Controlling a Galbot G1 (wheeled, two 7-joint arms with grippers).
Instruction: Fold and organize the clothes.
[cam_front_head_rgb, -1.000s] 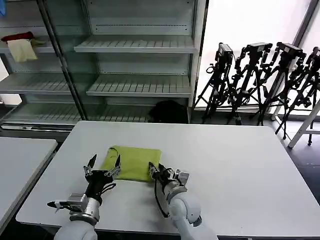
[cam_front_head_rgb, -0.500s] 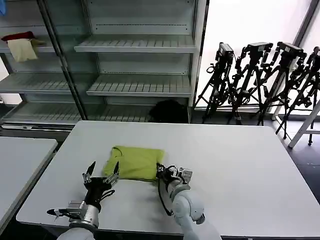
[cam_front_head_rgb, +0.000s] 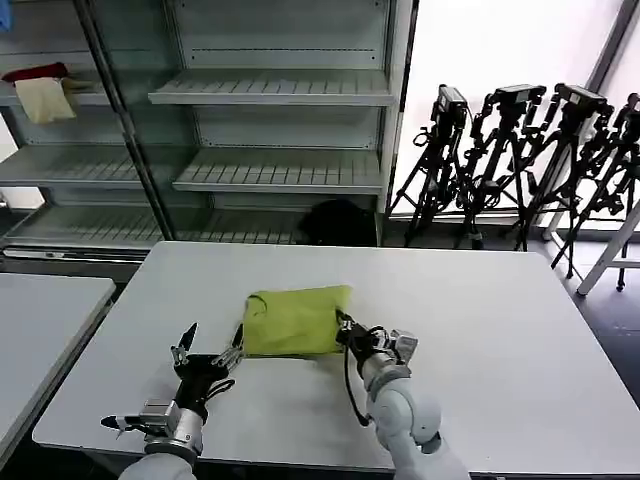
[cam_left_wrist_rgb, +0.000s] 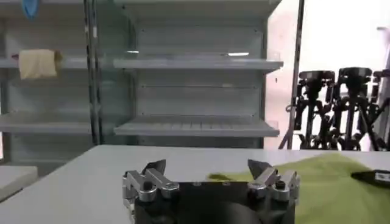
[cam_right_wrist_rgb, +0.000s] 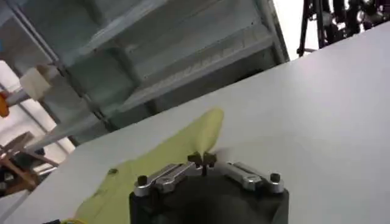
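White table (cam_front_head_rgb: 480, 330) — folded lime T-shirt (cam_front_head_rgb: 295, 320) lies on it.

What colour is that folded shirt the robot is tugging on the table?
The T-shirt is a plain lime yellow-green, clearest in the head view, where the right gripper pinches its edge.

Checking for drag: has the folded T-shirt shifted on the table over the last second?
Yes. The T-shirt, pinched by the right gripper, has slid toward the robot's right, away from the table's left edge.
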